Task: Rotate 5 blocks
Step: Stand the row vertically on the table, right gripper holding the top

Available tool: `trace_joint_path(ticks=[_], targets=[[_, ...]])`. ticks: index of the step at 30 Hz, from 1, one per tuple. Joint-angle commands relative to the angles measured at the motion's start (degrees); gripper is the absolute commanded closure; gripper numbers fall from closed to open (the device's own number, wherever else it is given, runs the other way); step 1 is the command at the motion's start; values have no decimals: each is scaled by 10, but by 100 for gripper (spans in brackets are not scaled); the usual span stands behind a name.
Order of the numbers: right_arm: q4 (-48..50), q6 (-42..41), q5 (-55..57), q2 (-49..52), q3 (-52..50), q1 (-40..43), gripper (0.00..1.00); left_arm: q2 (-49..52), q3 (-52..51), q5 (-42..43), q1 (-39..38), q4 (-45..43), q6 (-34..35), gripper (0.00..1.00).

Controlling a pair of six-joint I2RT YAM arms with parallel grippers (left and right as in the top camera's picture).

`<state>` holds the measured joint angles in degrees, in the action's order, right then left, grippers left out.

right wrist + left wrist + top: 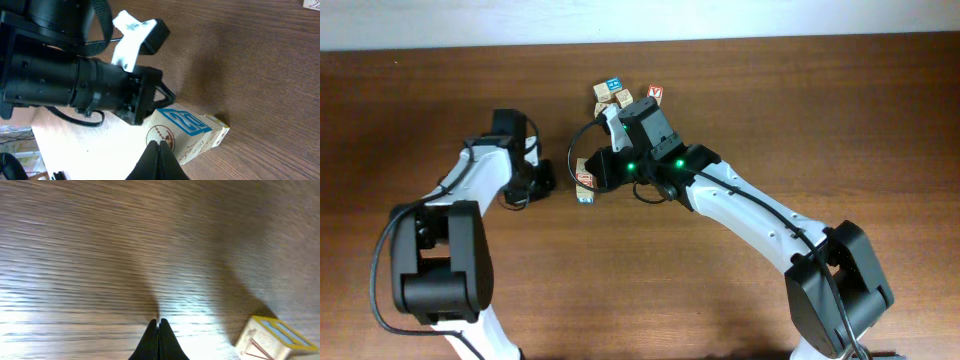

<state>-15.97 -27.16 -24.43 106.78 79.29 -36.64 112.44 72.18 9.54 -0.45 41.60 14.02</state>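
Pale blocks (584, 181) stand stacked in a tower between the arms; in the right wrist view they (192, 131) show a blue print and a brown baseball print. My right gripper (159, 144) is shut and empty, its tips against the baseball face. In the overhead view the right gripper (601, 168) sits just right of that tower. My left gripper (548, 181) is shut and empty, a little left of the tower. In the left wrist view the left gripper (159, 323) points at bare wood, with one block (272, 339) at the lower right. More pale blocks (617, 99) cluster at the back.
A cube with a blue top (613, 83) and a cube with a red V (656, 92) sit in the back cluster. The left arm's black wrist (75, 85) is close in front of the right gripper. The table's far edge (640, 40) runs along the top.
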Motion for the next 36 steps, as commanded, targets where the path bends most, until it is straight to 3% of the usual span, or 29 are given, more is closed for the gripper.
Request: trace_joint_path(ticks=[1, 20, 22, 25, 36], targets=[[-30, 9, 65, 52, -33, -10, 96, 3, 9, -5, 11, -1, 10, 100], [-21, 75, 97, 51, -33, -36, 95, 3, 9, -6, 11, -8, 10, 100], [-19, 79, 97, 51, -33, -36, 93, 3, 9, -6, 11, -8, 10, 100], [-19, 79, 93, 51, -28, -36, 81, 3, 9, -6, 11, -5, 10, 100], [-33, 82, 73, 48, -2, -36, 78, 3, 9, -6, 11, -3, 10, 100]])
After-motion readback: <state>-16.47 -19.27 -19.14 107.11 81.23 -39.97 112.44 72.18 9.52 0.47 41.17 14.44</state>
